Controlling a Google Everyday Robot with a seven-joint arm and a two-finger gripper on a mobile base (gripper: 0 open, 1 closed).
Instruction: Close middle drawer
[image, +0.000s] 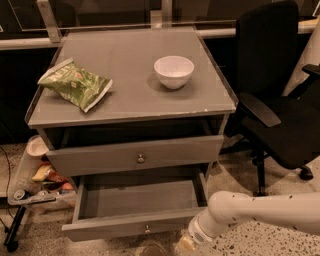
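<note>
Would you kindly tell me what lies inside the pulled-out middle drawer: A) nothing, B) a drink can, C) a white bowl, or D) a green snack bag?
A: the middle drawer shows only its bare grey floor, and the gripper is low down, outside the drawer near its front right corner.

The arm (265, 212) is a thick, smooth, off-white tube with a soft matte finish, pale along its upper side and shaded grey underneath. It swells into a rounded bulge just right of the front corner of the middle drawer (125, 230). Past that bulge the casing narrows into a short wrist collar (200, 233) ringed with fine darker grooves. The claw (186, 244) beyond the collar is a small cream-yellow piece, warmer and duller in tone than the arm, just below the right end of the middle drawer's front and just above the lower edge of the view.
</note>
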